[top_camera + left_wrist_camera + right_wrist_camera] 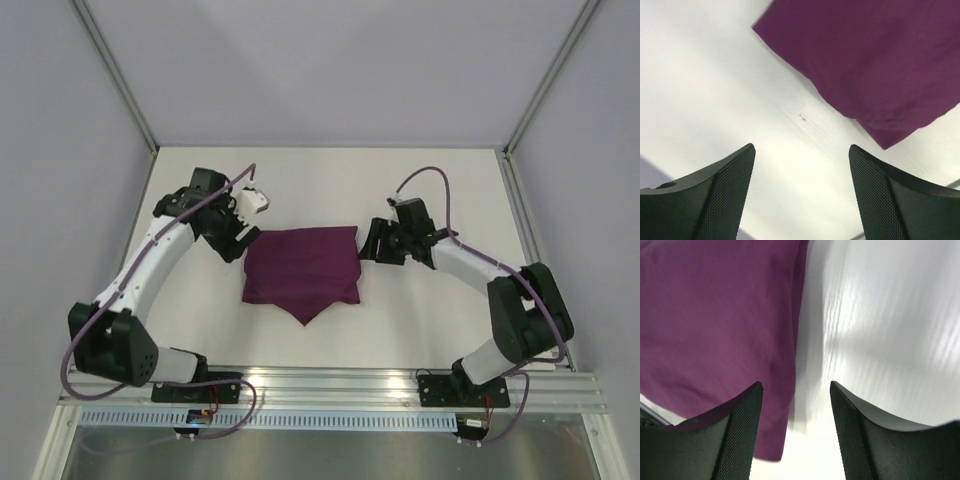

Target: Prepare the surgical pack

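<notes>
The dark-purple cloth (302, 270) lies folded into a bundle at the middle of the white table, one corner pointing toward the near edge. My left gripper (240, 240) is open just off the cloth's far left corner; in the left wrist view the cloth (875, 65) lies beyond the fingers and only bare table shows between them (801, 150). My right gripper (372, 243) is open at the cloth's far right corner; in the right wrist view the cloth's edge (715, 320) runs under its left finger, apart from the pads. Tray, forceps, gauze and packets are out of view.
The white table (440, 320) is enclosed by pale walls with metal frame posts (115, 70) at the back corners. A slotted metal rail (330, 390) runs along the near edge, where both arm bases are bolted.
</notes>
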You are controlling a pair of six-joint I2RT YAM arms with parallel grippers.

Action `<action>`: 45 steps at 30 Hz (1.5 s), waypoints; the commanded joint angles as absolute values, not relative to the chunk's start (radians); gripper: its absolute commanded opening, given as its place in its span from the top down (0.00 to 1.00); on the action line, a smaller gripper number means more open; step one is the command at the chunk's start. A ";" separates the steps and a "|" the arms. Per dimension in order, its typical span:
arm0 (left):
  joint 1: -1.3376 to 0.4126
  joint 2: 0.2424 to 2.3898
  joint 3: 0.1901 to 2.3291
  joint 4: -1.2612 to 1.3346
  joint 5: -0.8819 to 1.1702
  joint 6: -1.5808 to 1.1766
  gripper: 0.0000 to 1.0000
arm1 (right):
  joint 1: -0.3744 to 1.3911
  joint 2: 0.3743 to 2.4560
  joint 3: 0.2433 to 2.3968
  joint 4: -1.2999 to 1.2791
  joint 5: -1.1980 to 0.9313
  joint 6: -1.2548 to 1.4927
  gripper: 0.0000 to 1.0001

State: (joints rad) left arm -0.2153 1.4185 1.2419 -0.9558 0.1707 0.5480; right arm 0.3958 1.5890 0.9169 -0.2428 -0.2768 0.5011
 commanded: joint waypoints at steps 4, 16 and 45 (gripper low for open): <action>-0.521 1.111 0.961 -0.770 -0.026 0.802 0.11 | 0.477 1.274 0.748 -0.293 -0.152 0.612 0.42; -0.710 1.078 0.635 -0.416 -0.138 0.877 0.01 | 0.994 1.213 0.505 0.204 0.126 1.041 0.73; -0.710 0.968 0.572 -0.406 -0.005 0.747 1.00 | 1.075 1.766 0.644 0.692 0.147 1.212 0.91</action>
State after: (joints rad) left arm -0.7090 1.0042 0.5377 -0.4221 -0.0456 0.7929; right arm 1.0714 1.7569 0.5999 0.5655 0.1036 1.1984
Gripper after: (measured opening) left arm 0.020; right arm 0.099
